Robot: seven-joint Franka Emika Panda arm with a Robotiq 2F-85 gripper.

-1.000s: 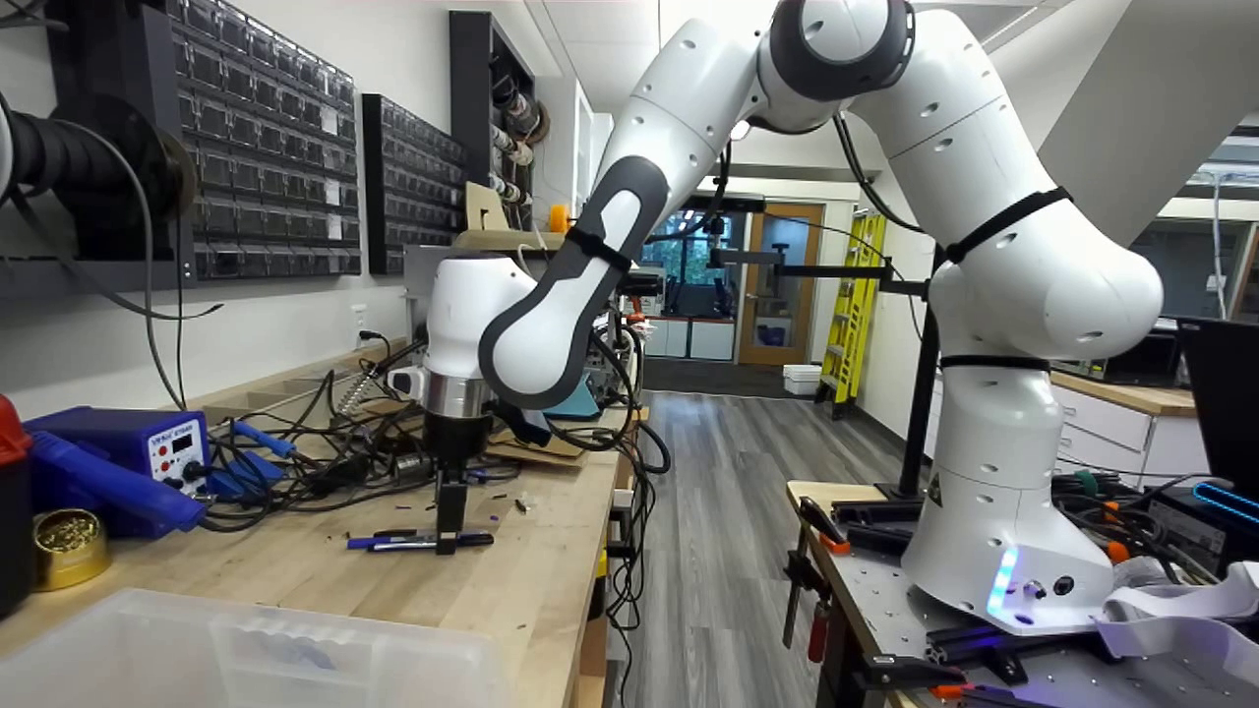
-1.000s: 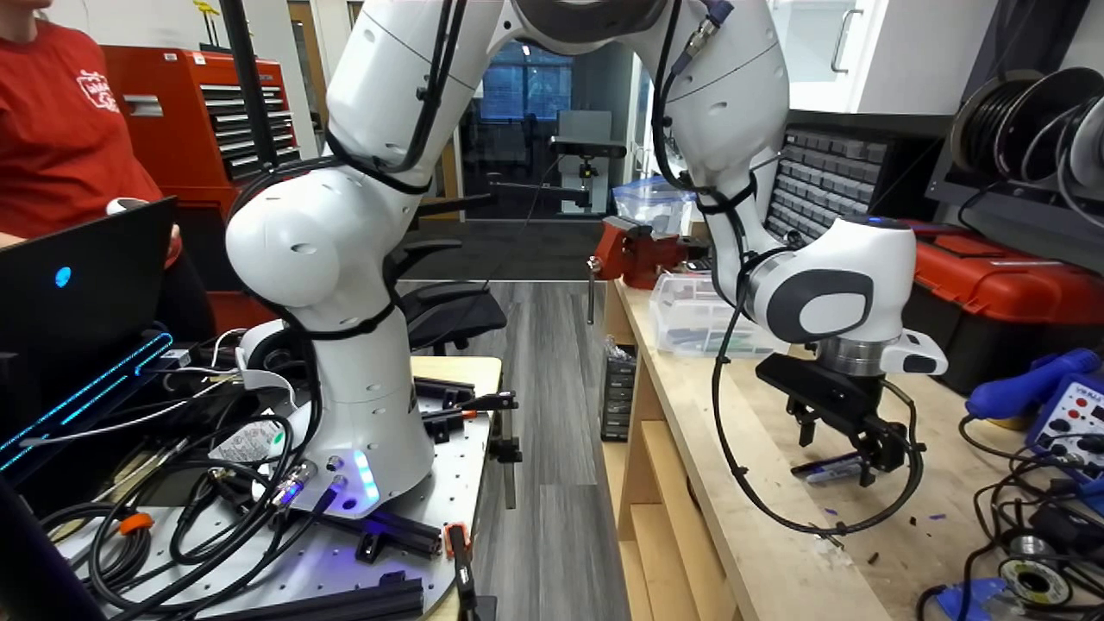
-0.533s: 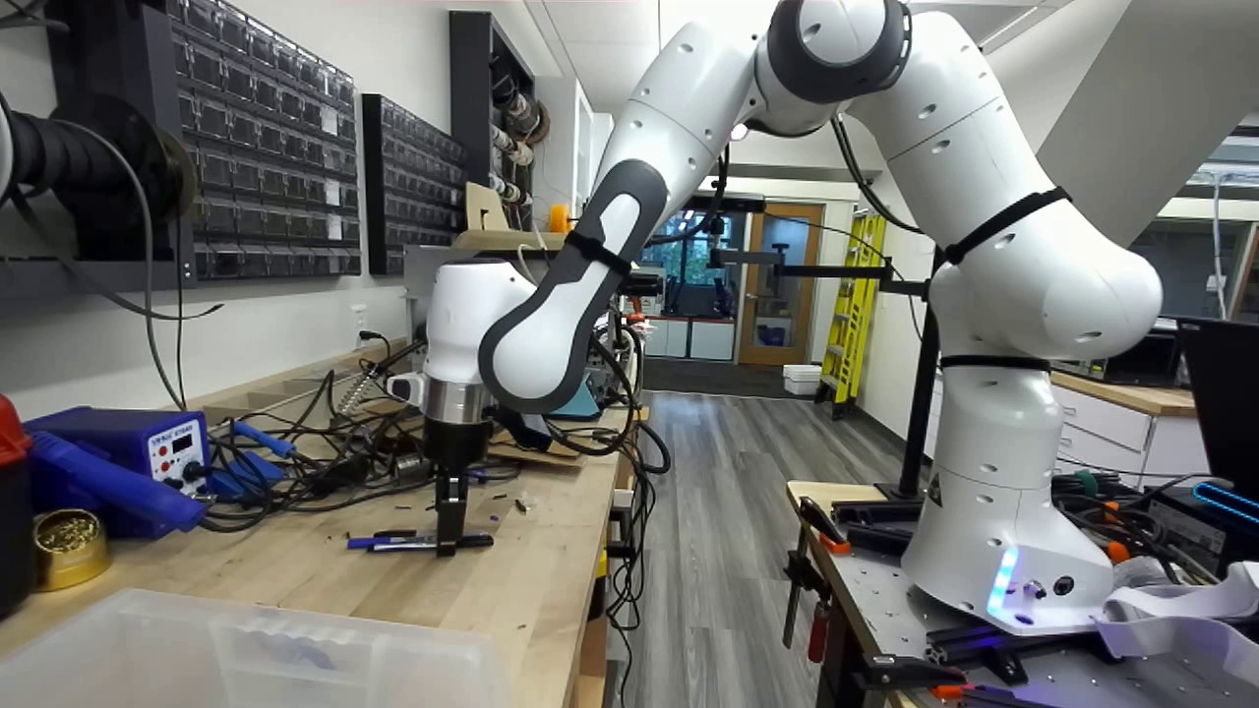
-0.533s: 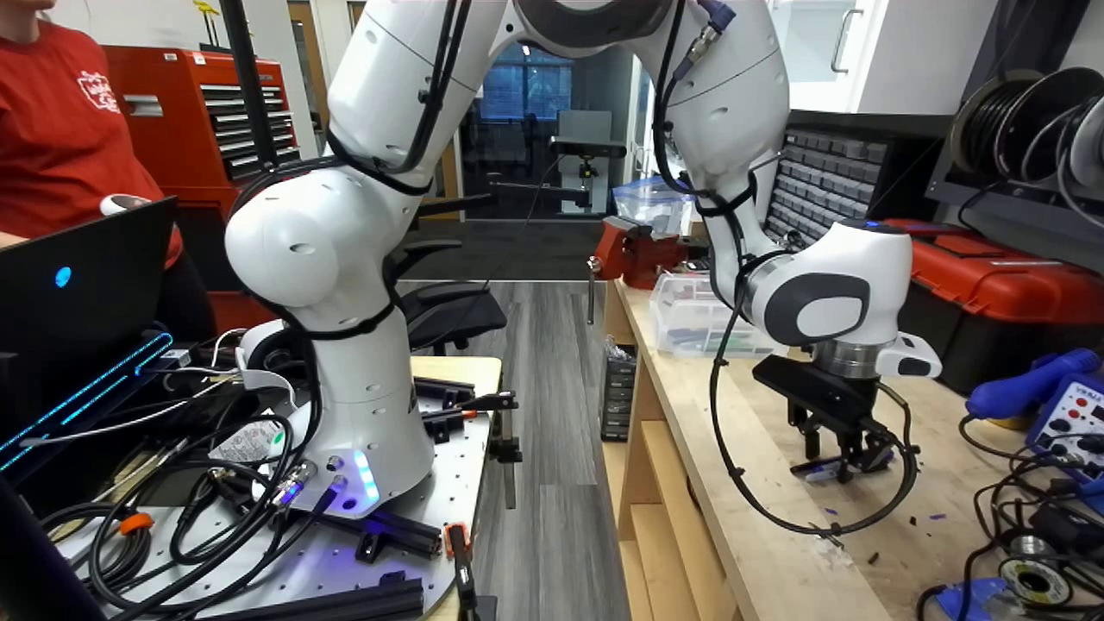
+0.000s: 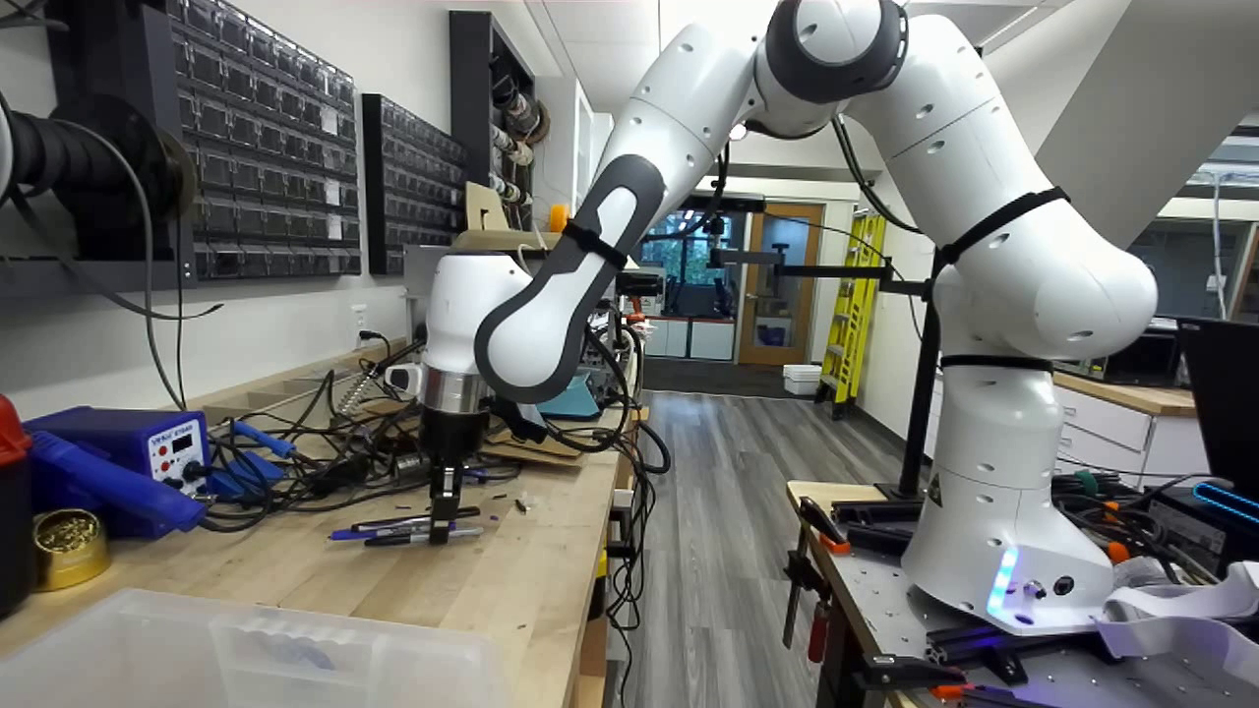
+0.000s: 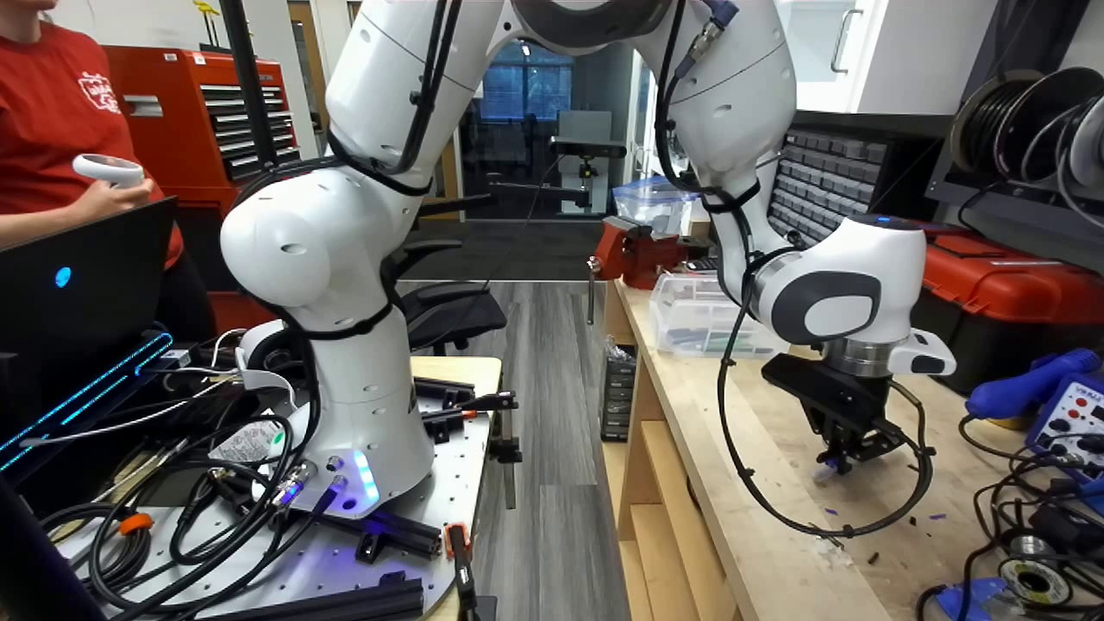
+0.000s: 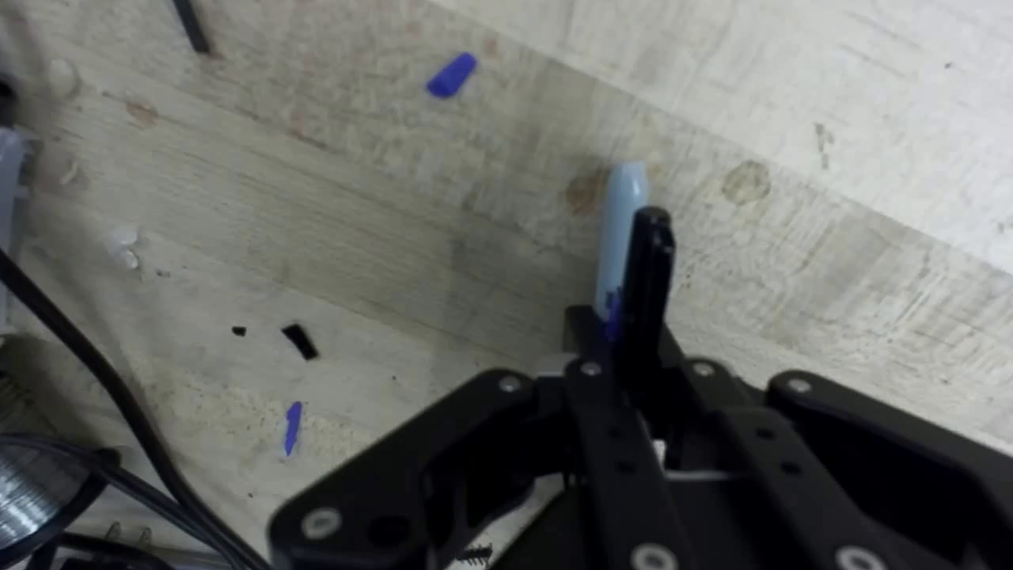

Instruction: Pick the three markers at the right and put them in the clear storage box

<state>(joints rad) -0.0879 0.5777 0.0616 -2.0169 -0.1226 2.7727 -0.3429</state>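
Note:
The markers form a crossed bundle low over the bench, with a blue marker [image 5: 351, 534] and a white one with a black tip [image 5: 391, 540] poking out to one side. My gripper [image 5: 442, 531] is shut around the bundle. In the wrist view a black marker [image 7: 650, 253] and a pale marker [image 7: 624, 214] stick out from between the fingers, and a blue sliver shows beside them. Whether the bundle touches the bench cannot be told. The clear storage box [image 5: 246, 649] stands on the bench in the foreground; the clear box [image 6: 690, 315] with items inside appears farther off in an exterior view.
A blue soldering station [image 5: 162, 452] and tangled cables [image 5: 334, 462] occupy the wall side of the bench. A red and black toolbox [image 6: 1009, 285] sits behind the gripper. Small blue and black scraps lie on the wood. A red vise [image 6: 638, 254] is beyond the clear box.
My gripper has closed from open onto the markers. They have shifted, spread at crossing angles and moved slightly together with the gripper.

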